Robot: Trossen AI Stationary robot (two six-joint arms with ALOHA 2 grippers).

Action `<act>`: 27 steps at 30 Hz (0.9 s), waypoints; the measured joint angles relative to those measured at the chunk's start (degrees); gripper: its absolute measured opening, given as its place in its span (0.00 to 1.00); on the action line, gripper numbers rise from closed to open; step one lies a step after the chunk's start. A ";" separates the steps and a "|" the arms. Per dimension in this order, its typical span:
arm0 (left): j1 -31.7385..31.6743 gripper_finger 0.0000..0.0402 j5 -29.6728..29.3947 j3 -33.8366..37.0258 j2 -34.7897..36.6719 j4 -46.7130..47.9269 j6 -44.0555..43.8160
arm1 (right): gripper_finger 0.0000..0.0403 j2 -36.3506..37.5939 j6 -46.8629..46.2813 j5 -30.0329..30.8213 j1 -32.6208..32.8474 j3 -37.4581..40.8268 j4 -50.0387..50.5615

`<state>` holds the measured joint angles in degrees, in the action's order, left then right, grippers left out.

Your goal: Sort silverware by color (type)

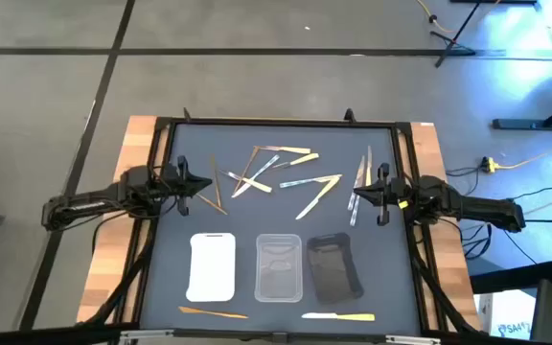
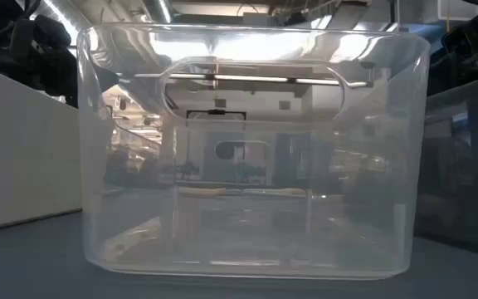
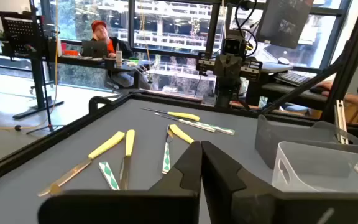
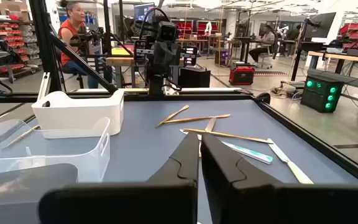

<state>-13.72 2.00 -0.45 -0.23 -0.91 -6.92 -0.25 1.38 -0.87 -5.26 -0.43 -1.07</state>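
Am holding both tools closed, empty: left tool [image 1: 202, 185] at left edge, right tool [image 1: 357, 198] at right. Silverware [image 1: 278, 171] mid-counter looking light, thin, slippery; am planning mid-handle pinch.

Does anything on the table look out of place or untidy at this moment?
Yes. The silverware lies scattered and crossed on the mat, none in the white tray, clear tray or black tray. A few pieces lie apart near the front edge.

Left gripper [image 3: 201, 163] low centre of frame, jaws closed together, empty. Silverware [image 3: 166, 140] scattered mid-frame on the grey counter [image 3: 73, 146]. Clear tray [image 3: 319, 171] lower right; a seated person [image 3: 101, 43] upper left.
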 joint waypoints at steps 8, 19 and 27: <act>0.01 0.01 0.00 0.01 -0.02 0.02 -0.01 | 0.02 0.00 0.01 0.01 -0.02 0.00 -0.01; 0.02 0.01 0.00 0.01 -0.02 0.00 -0.01 | 0.02 0.00 0.01 -0.01 -0.02 0.00 -0.01; 0.02 0.01 0.00 0.00 -0.02 0.02 -0.02 | 0.02 0.01 0.63 0.01 -0.02 0.00 -0.02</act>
<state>-13.69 2.00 -0.45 -0.25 -0.89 -6.94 -0.24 2.01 -0.86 -5.28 -0.43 -1.09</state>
